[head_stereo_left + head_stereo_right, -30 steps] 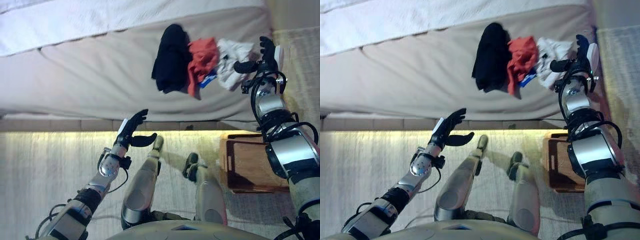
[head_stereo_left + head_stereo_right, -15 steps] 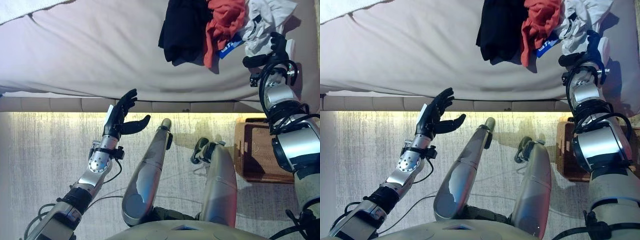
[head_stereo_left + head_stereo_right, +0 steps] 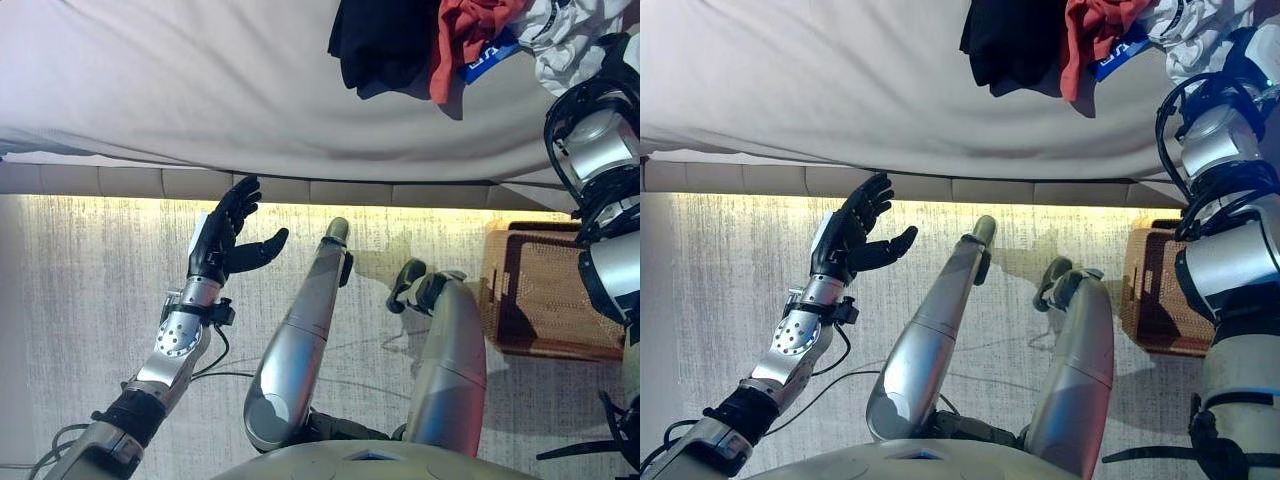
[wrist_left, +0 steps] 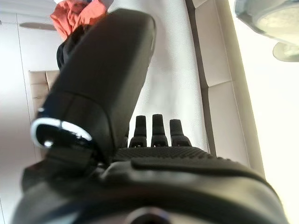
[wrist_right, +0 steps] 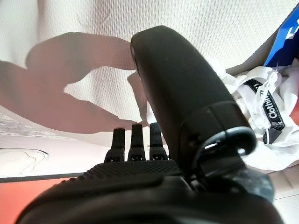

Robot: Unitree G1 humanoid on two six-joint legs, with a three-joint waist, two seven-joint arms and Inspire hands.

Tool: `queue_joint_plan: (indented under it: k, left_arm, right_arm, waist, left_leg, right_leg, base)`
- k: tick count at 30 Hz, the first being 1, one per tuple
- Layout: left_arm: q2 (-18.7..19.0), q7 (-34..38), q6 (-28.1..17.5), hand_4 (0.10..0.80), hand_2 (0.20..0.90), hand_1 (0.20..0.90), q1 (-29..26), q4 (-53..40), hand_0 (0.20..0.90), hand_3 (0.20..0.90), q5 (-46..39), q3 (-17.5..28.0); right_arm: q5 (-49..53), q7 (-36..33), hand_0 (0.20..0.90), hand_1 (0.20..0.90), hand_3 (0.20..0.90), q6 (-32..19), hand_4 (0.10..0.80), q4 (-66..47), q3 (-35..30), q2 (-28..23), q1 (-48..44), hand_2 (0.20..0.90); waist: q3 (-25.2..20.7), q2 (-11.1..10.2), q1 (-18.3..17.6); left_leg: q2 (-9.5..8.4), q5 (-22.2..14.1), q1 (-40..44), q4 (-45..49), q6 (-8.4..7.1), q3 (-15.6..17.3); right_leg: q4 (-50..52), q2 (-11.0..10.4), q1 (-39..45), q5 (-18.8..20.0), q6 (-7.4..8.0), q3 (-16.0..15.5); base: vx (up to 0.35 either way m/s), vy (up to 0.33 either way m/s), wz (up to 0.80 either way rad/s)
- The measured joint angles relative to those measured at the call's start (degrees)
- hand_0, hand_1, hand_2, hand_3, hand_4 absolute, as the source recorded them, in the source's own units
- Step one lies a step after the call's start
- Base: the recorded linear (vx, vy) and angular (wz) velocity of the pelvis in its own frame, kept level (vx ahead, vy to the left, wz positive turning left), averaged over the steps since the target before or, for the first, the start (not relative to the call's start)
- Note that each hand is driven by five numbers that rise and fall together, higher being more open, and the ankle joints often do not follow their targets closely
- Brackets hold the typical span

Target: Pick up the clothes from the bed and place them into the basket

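A black garment (image 3: 385, 40), a red garment (image 3: 470, 30), a small blue item (image 3: 490, 63) and a white garment (image 3: 572, 42) lie in a row on the beige bed (image 3: 200, 90), near its right end. My right hand (image 5: 177, 98) is open over the sheet, right beside the white garment (image 5: 261, 107), its fingers (image 5: 136, 137) straight and holding nothing. It also shows in the right eye view (image 3: 1246, 48). My left hand (image 3: 222, 240) is open and empty, raised over the floor in front of the bed. A brown wicker basket (image 3: 545, 290) stands on the floor at the right.
The bed's padded base (image 3: 300, 188) runs across in front of me, with a lit strip under it. A pale woven rug (image 3: 90, 300) covers the floor between the bed and me. The basket sits close to the bed's right corner.
The camera has shifted, so the bed and clothes sit higher in the picture. My right hand stays by the white garment. My left hand stays raised and open.
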Motion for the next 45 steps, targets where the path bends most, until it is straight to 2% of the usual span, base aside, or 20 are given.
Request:
queue_joint_plan:
  k: [8,13,20,23,24,27,30,33,36,38,42,45]
  left_arm:
    - [1.1,-0.3,-0.3,0.800,0.900,0.900,0.5,-3.7,0.900,0.900,-0.4,0.1]
    - [1.5,-0.5,-0.3,0.800,0.900,0.900,1.1,-3.7,0.900,0.900,-0.4,0.9]
    - [1.4,-1.0,-0.2,0.800,0.900,0.900,1.1,-3.9,0.900,0.900,-0.5,1.7]
    - [1.4,-1.3,0.0,0.800,0.900,0.900,1.1,-3.9,0.900,0.900,-0.5,2.0]
    - [1.4,-1.6,0.2,0.800,0.900,0.900,1.2,-3.9,0.900,0.900,-0.5,2.0]
    - [1.3,-2.3,0.4,0.800,0.900,0.900,1.1,-3.9,0.900,0.900,-0.4,2.0]
    - [1.3,-2.2,0.6,0.800,0.900,0.900,0.5,-3.9,0.900,0.900,-0.1,2.2]
    - [1.3,-2.1,1.9,0.800,0.900,0.900,0.4,-3.6,0.900,0.900,-0.1,2.4]
    - [1.0,-2.9,4.3,0.800,0.900,0.900,-0.6,-0.2,0.900,0.900,-0.4,2.5]
    - [0.4,-3.2,5.7,0.800,0.900,0.900,-0.6,3.0,0.900,0.900,-0.5,2.5]
    - [-1.9,-3.6,7.6,0.800,0.900,0.900,-0.5,7.3,0.900,0.900,-0.8,2.4]
    - [-3.1,-3.7,7.6,0.800,0.900,0.900,-0.6,8.1,0.900,0.900,-0.9,2.4]
  right_arm:
    - [0.6,-0.5,0.300,0.300,0.200,-2.6,0.100,-0.5,0.0,-0.7,-1.5,0.300]
    - [2.6,-0.5,0.300,0.300,0.200,-2.8,0.100,-0.6,0.0,-0.8,-1.4,0.300]
    - [4.6,-0.4,0.300,0.300,0.200,-4.1,0.100,-0.6,-0.6,-2.4,-0.8,0.300]
    - [5.0,-0.3,0.300,0.300,0.200,-5.3,0.100,-1.0,-2.6,-3.8,-0.6,0.300]
    - [5.7,-0.3,0.300,0.300,0.200,-5.5,0.100,-1.4,-3.5,-4.4,-0.4,0.300]
    - [6.8,-0.4,0.300,0.300,0.200,-6.9,0.100,-3.4,-5.6,-7.0,1.8,0.300]
    - [8.7,-0.5,0.300,0.300,0.200,-8.4,0.100,-6.1,-7.8,-8.9,3.4,0.300]
    - [14.1,-0.4,0.300,0.300,0.200,-10.5,0.100,-9.7,-12.4,-9.0,6.9,0.300]
    - [16.1,-0.4,0.300,0.300,0.200,-11.7,0.100,-10.6,-15.5,-9.0,9.6,0.300]
    - [17.0,-0.4,0.300,0.300,0.200,-11.8,0.100,-12.6,-17.5,-9.0,11.2,0.300]
    - [16.9,-0.4,0.300,0.300,0.200,-12.9,0.100,-18.8,-19.6,-11.2,15.4,0.300]
    - [16.8,-0.4,0.300,0.300,0.200,-13.5,0.100,-23.7,-21.5,-12.1,19.3,0.300]
  waist:
    - [0.0,0.0,-0.1]
    - [0.0,0.0,-0.5]
    - [0.0,-0.1,-1.3]
    - [-0.1,-0.4,-1.8]
    - [-0.2,-0.5,-1.8]
    - [-0.3,-0.9,-2.3]
    - [-0.3,-1.6,-3.4]
    - [-0.9,-3.6,-4.6]
    - [-3.7,-7.1,-6.6]
    - [-4.9,-8.2,-7.7]
    - [-9.0,-8.3,-10.8]
    - [-11.5,-8.1,-13.3]
  left_leg:
    - [0.16,0.0,0.3,-0.1,0.05,0.4]
    - [0.34,0.2,3.4,-0.8,0.44,0.6]
    - [0.48,0.4,14.7,-7.5,0.90,1.4]
    - [1.22,0.6,19.2,-10.6,1.14,1.9]
    - [1.39,0.9,20.8,-11.7,1.64,2.2]
    - [1.70,1.0,25.7,-14.4,2.09,3.2]
    - [2.64,0.8,30.2,-17.2,2.38,4.0]
    - [3.43,0.9,36.7,-22.1,2.44,5.4]
    - [4.28,2.6,42.2,-29.3,2.35,6.8]
    - [4.89,4.4,46.4,-34.6,2.08,8.0]
    - [5.28,8.5,52.9,-46.2,2.53,9.6]
    - [5.17,10.1,55.9,-51.3,2.51,11.0]
  right_leg:
    - [-0.4,0.0,0.4,0.0,-0.01,0.3]
    - [-1.8,0.2,3.8,0.0,0.01,0.3]
    - [-8.8,0.2,14.8,0.2,0.04,0.3]
    - [-12.3,0.2,19.2,0.2,0.05,0.3]
    - [-13.5,0.3,20.6,0.6,0.31,0.2]
    - [-17.0,0.3,25.4,2.5,1.48,0.4]
    - [-21.0,1.3,29.9,3.6,1.59,0.9]
    - [-25.9,2.3,35.4,5.2,2.99,2.0]
    - [-33.3,3.1,39.9,7.8,3.69,2.7]
    - [-38.9,4.2,43.7,10.1,4.34,3.4]
    - [-51.6,5.5,49.7,15.8,5.57,5.0]
    - [-58.8,6.1,53.0,19.0,6.15,6.5]
  base:
    - [0.004,0.015,-0.01]
    - [0.029,0.043,-0.04]
    - [0.035,0.038,-0.03]
    - [0.096,0.027,-0.11]
    - [0.055,0.029,-0.17]
    - [0.023,0.039,-0.16]
    - [0.061,0.031,-0.25]
    - [0.087,0.004,-0.33]
    - [0.075,0.016,-0.24]
    - [0.056,0.025,-0.35]
    - [-0.002,0.028,-0.31]
    - [-0.071,0.005,-0.29]
